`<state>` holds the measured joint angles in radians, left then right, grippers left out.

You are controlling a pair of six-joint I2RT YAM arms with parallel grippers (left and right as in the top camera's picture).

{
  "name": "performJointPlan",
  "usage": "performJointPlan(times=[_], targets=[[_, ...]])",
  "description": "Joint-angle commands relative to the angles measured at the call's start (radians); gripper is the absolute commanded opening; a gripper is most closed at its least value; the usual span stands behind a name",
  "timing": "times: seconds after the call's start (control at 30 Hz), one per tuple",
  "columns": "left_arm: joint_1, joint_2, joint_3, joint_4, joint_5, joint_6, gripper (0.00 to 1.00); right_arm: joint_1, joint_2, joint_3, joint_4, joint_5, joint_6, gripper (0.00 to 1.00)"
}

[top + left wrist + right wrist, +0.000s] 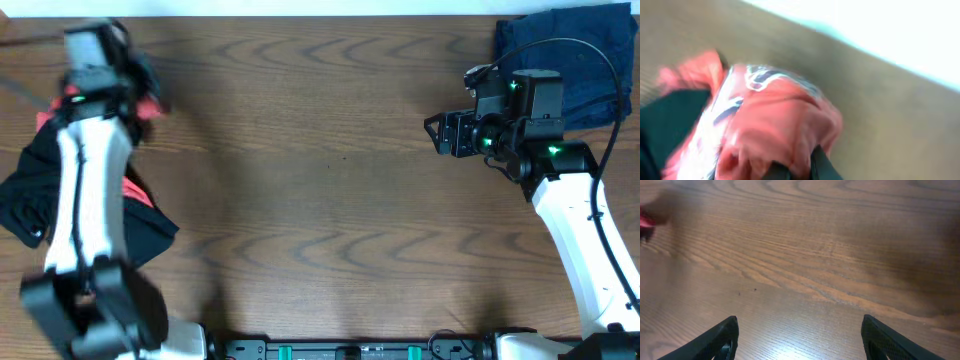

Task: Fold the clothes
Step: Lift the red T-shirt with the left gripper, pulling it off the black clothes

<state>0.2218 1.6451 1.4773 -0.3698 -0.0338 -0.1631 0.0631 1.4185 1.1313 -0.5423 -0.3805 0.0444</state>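
Left wrist view, nearest first: left gripper [797, 170] clamped shut on a bunched fold of the coral-red T-shirt [775, 120], navy-and-white lettering across the cloth, everything blurred. Just to the left, a black garment [670, 120] touching the shirt. Beyond both, bare wooden table [880, 100].

Right wrist view: right gripper [797, 335] spread wide, holding nothing, above bare wood; a red glimpse of the T-shirt at the far left edge.

Overhead: shirt and black garment heaped together at the table's left edge, partly under the left arm; a dark blue garment [575, 60] in the far right corner, behind the right arm.

Likely step: picking the shirt out of the heap, ahead of spreading it flat. Next calls for lifting it clear of the black garment, carrying it toward the open middle, then taking a second edge with the free gripper. No fold made yet.
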Motion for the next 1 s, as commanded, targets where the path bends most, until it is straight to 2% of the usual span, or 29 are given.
performJointPlan(times=[0.0, 0.2, 0.37, 0.5, 0.73, 0.97], targets=[[0.026, -0.124, 0.096, 0.113, -0.021, -0.053, 0.06, 0.008, 0.007, 0.024, -0.003, 0.006, 0.003, 0.76], [0.065, -0.204, 0.23, 0.257, -0.101, -0.053, 0.06, 0.01, 0.007, 0.024, -0.018, 0.006, 0.003, 0.75], [0.086, -0.203, 0.364, 0.286, -0.24, -0.052, 0.06, 0.01, 0.007, 0.024, -0.037, 0.006, 0.003, 0.74], [0.105, -0.202, 0.438, 0.286, -0.247, -0.052, 0.06, 0.01, 0.007, 0.024, -0.052, 0.006, 0.003, 0.74], [0.058, -0.211, 0.524, 0.202, -0.138, -0.062, 0.06, 0.01, 0.007, 0.024, -0.045, -0.029, 0.014, 0.73], [-0.087, -0.226, 0.526, 0.029, 0.022, -0.091, 0.06, 0.01, 0.006, 0.025, -0.045, -0.1, 0.014, 0.74]])
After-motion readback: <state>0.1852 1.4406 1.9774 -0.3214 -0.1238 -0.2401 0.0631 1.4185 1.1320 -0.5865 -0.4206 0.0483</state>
